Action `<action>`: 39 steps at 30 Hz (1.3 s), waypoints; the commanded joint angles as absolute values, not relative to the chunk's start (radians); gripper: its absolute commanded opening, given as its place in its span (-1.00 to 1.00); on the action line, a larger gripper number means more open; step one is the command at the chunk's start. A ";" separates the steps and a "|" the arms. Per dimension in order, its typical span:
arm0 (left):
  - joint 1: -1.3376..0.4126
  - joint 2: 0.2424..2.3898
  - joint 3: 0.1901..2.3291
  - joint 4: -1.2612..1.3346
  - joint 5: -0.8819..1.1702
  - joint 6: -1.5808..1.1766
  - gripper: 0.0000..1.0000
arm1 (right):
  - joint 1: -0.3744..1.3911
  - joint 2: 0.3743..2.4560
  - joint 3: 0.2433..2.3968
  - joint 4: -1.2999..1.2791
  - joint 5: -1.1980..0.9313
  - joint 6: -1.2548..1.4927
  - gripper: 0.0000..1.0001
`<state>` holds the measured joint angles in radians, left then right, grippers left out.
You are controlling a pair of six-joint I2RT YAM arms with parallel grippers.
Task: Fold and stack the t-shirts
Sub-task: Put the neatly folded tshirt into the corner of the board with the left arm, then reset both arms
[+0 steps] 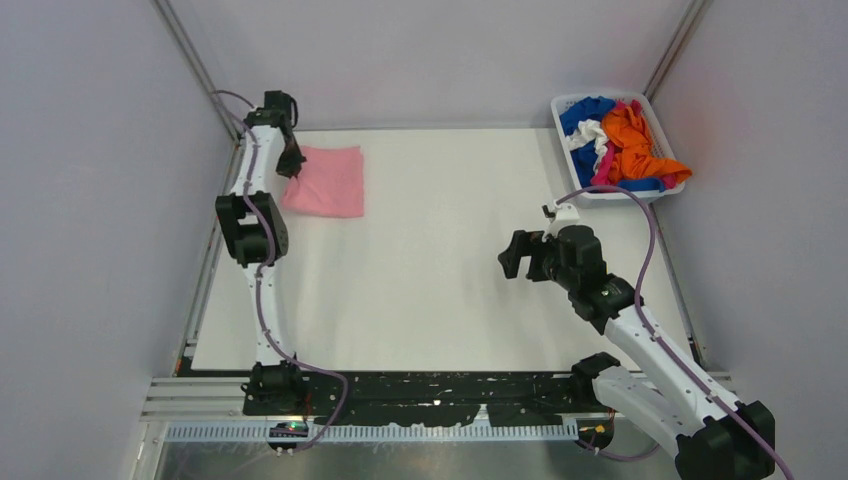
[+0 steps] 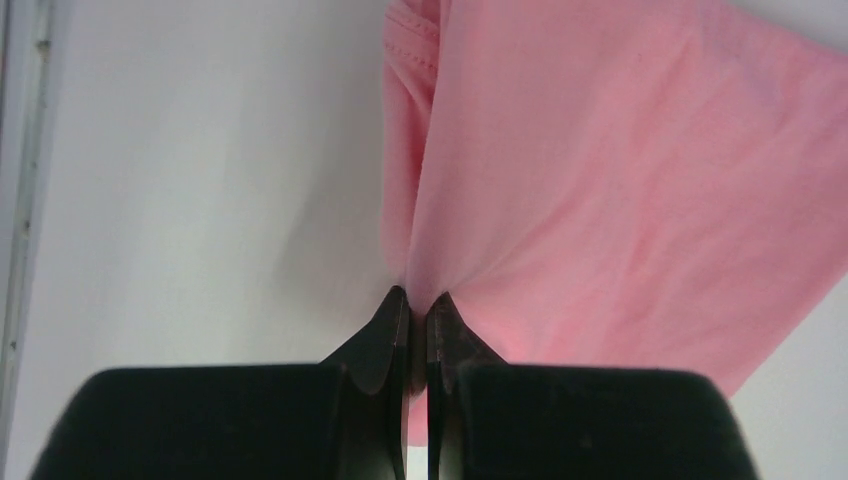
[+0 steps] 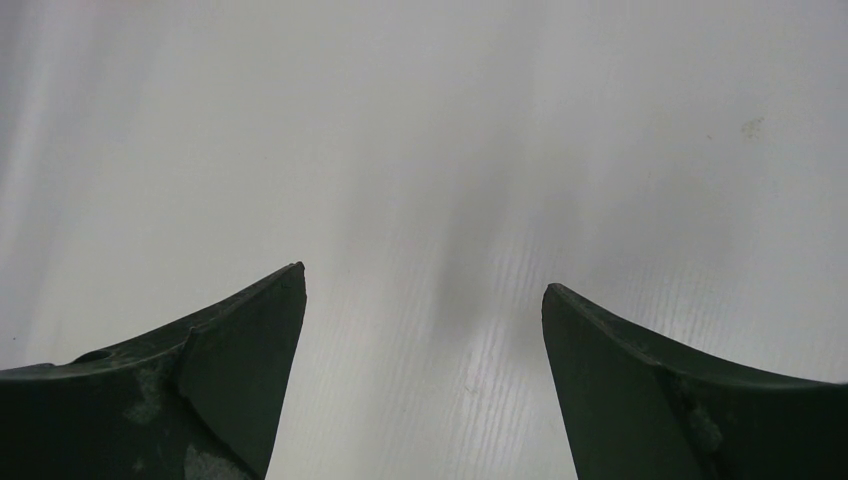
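Where the light pink t-shirt (image 1: 328,182) (image 2: 620,180) lies: partly on the table (image 1: 440,250), its left edge lifted by the left gripper, folded to a rough square, well to the left of the basket (image 1: 558,120) and about level with the basket's near rim.
Its left edge: gathered to a point and creased; the left wrist view shows a stitched hem just beside the crease.
Left gripper (image 1: 293,165) (image 2: 418,298): fingers pressed together, pinching that left edge of the light pink t-shirt between their tips. It is farther from the basket than the shirt itself.
Other shirts: orange t-shirt (image 1: 632,145), royal blue t-shirt (image 1: 585,110), white t-shirt (image 1: 590,135) and hot pink t-shirt (image 1: 607,160), crumpled together inside the basket. The orange t-shirt lies on top and reaches over the basket's right rim.
Basket: white plastic, filled by that heap.
Right gripper (image 1: 507,262) (image 3: 424,280): fingers spread wide with nothing between them, over bare table. It is nearer the arm bases than the basket, a little to the basket's left, and apart from it.
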<state>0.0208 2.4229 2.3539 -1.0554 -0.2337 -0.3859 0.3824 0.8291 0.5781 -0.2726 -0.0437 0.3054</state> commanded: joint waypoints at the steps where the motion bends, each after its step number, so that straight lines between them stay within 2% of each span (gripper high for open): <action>1: 0.120 2.424 2.411 -0.951 -0.145 -0.363 -1.00 | 0.375 0.816 0.577 -0.246 0.021 0.281 0.91; 7: 0.171 2.505 2.539 -0.892 -0.125 -0.263 -1.00 | 0.371 0.837 0.577 -0.246 0.045 0.279 0.91; 16: 0.233 2.515 2.542 -0.806 -0.092 -0.277 -0.98 | 0.368 0.855 0.587 -0.245 0.068 0.278 0.91; 17: 0.237 2.515 2.542 -0.780 -0.078 -0.276 -0.92 | 0.369 0.856 0.586 -0.246 0.069 0.278 0.91; 19: 0.240 2.521 2.550 -0.748 -0.079 -0.275 -0.68 | 0.369 0.853 0.585 -0.249 0.071 0.279 0.91; 20: 0.240 2.528 2.559 -0.740 -0.072 -0.273 -0.54 | 0.369 0.852 0.584 -0.251 0.072 0.280 0.91; 21: 0.241 2.534 2.570 -0.735 -0.065 -0.275 -0.32 | 0.367 0.849 0.584 -0.253 0.076 0.281 0.91; 22: 0.241 2.538 2.580 -0.728 -0.061 -0.276 -0.21 | 0.368 0.848 0.584 -0.254 0.077 0.281 0.91; 24: 0.241 2.534 2.598 -0.727 -0.067 -0.275 -0.19 | 0.368 0.846 0.584 -0.258 0.079 0.283 0.91; 25: 0.241 2.520 2.598 -0.728 -0.073 -0.275 -0.08 | 0.367 0.845 0.586 -0.260 0.078 0.286 0.91; 26: 0.240 2.498 2.588 -0.731 -0.077 -0.278 0.19 | 0.367 0.844 0.585 -0.261 0.079 0.285 0.91; 27: 0.240 2.471 2.568 -0.730 -0.076 -0.283 0.62 | 0.368 0.845 0.587 -0.262 0.081 0.287 0.91; 28: 0.237 2.437 2.550 -0.732 -0.069 -0.285 0.92 | 0.368 0.845 0.587 -0.262 0.088 0.294 0.91; 29: 0.232 2.402 2.533 -0.740 -0.066 -0.286 0.98 | 0.367 0.846 0.589 -0.262 0.091 0.299 0.91; 35: 0.129 2.131 2.421 -0.822 -0.085 -0.293 0.99 | 0.368 0.854 0.607 -0.267 0.132 0.335 0.91; 39: 0.016 1.880 2.122 -0.800 -0.056 -0.389 0.99 | 0.366 0.869 0.604 -0.256 0.139 0.361 0.91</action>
